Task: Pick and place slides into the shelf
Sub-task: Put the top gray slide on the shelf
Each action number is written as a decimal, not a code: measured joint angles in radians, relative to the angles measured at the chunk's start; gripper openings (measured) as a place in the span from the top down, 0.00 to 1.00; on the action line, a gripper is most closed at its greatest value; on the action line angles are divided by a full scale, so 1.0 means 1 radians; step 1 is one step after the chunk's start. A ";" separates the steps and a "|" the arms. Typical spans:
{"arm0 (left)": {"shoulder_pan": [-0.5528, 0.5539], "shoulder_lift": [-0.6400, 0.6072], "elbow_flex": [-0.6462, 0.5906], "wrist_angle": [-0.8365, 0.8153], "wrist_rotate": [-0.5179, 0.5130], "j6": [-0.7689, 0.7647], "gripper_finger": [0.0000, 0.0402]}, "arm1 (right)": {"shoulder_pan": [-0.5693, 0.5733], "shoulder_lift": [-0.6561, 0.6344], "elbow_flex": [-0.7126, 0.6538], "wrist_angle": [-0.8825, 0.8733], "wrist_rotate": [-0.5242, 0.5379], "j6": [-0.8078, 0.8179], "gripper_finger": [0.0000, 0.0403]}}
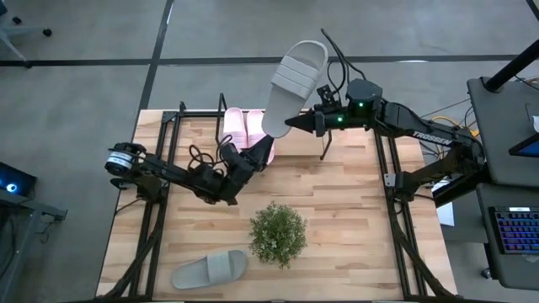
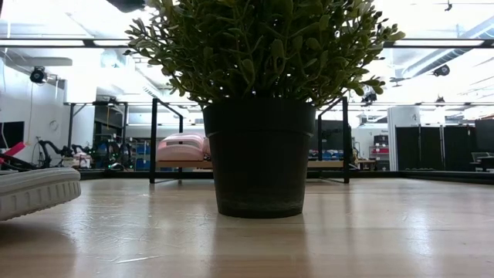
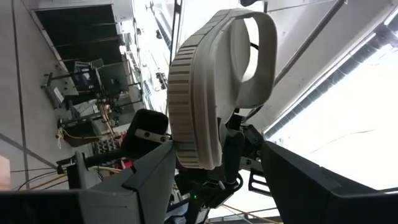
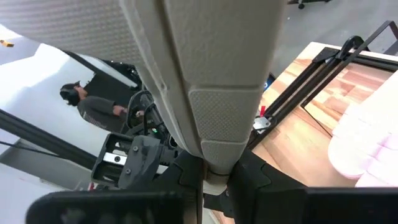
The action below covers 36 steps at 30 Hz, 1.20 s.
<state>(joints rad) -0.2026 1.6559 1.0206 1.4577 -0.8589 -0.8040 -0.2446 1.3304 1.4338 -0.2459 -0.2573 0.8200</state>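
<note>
My right gripper (image 1: 305,123) is shut on a grey slide (image 1: 295,77), raised high over the table's far edge. The slide also shows in the left wrist view (image 3: 199,93). My left gripper (image 1: 268,145) is open and empty, just right of two pale pink slides (image 1: 240,126). They lie side by side on the shelf (image 1: 180,113) at the table's far side. A second grey slide (image 1: 210,269) lies on its sole by the near edge, and also shows in the low view (image 2: 31,193). My right gripper pinches the grey slide between its two fingers at the end away from the strap (image 4: 214,163). The fingers come level from the table's right side. The slide is lifted clear of the table and sticks up and away beyond the fingers, strap end (image 1: 301,67) farthest out.
A bushy green plant in a dark pot (image 1: 278,234) stands on the table between the shelf and the near grey slide; it fills the middle of the low view (image 2: 258,154). Black frame rails (image 1: 387,185) run along both table sides. A person (image 4: 93,109) stands in the room beyond.
</note>
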 joint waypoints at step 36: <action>0.042 0.013 0.020 -0.002 0.041 -0.028 0.78 | 0.007 0.014 -0.001 0.054 0.013 0.006 0.91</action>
<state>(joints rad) -0.1608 1.6692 1.0403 1.4561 -0.8174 -0.8322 -0.2379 1.3445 1.4330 -0.1923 -0.2446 0.8263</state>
